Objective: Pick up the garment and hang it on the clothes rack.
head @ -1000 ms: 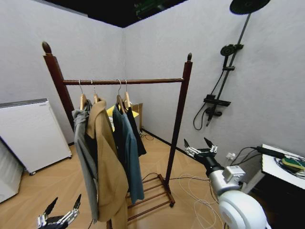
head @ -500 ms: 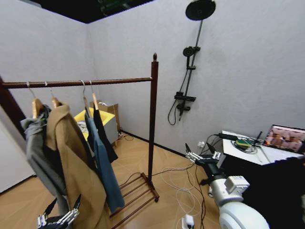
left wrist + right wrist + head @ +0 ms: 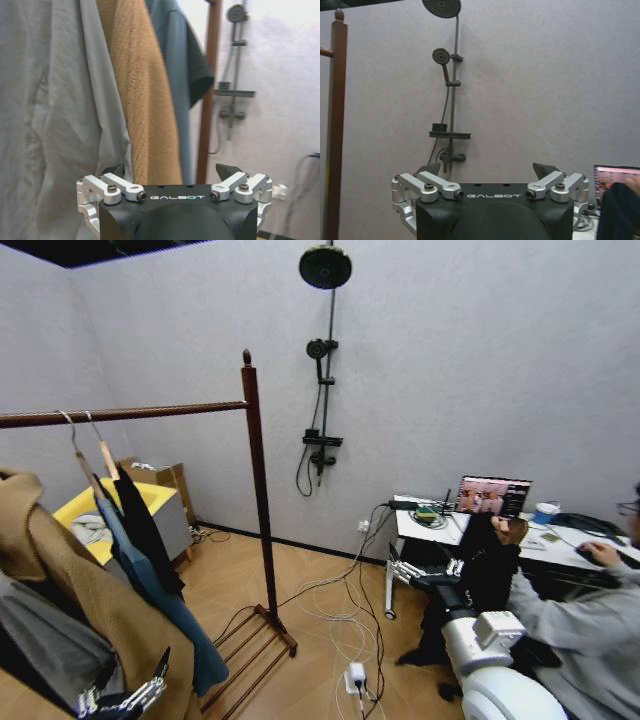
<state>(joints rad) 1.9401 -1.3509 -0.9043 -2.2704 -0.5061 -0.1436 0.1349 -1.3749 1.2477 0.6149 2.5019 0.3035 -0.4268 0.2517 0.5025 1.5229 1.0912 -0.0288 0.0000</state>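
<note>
The clothes rack point(image 3: 256, 490) is dark reddish-brown wood; one knob-topped post and its rail point(image 3: 120, 414) stand at my left. A tan coat point(image 3: 70, 600), a blue shirt point(image 3: 150, 585) and a black short-sleeved top point(image 3: 145, 530) hang from the rail. At the right, by the desk, a person's hand point(image 3: 511, 531) holds up a black garment point(image 3: 490, 575); no print shows on it. My left gripper point(image 3: 125, 692) is open, low beside the tan coat point(image 3: 145, 90). My right gripper point(image 3: 427, 570) is open in the air, just short of the black garment point(image 3: 615, 212).
A black shower-head stand point(image 3: 325, 360) is fixed to the far wall. A white desk point(image 3: 440, 528) with a laptop point(image 3: 492, 495) stands at the right, where a person sits. Cables and a power strip point(image 3: 355, 675) lie on the wooden floor. A yellow seat point(image 3: 105, 520) stands behind the rack.
The camera has swung to the right: the rack has slid to the picture's left, and the desk and the seated person have come into view. Both grippers stay open and parked as before.
</note>
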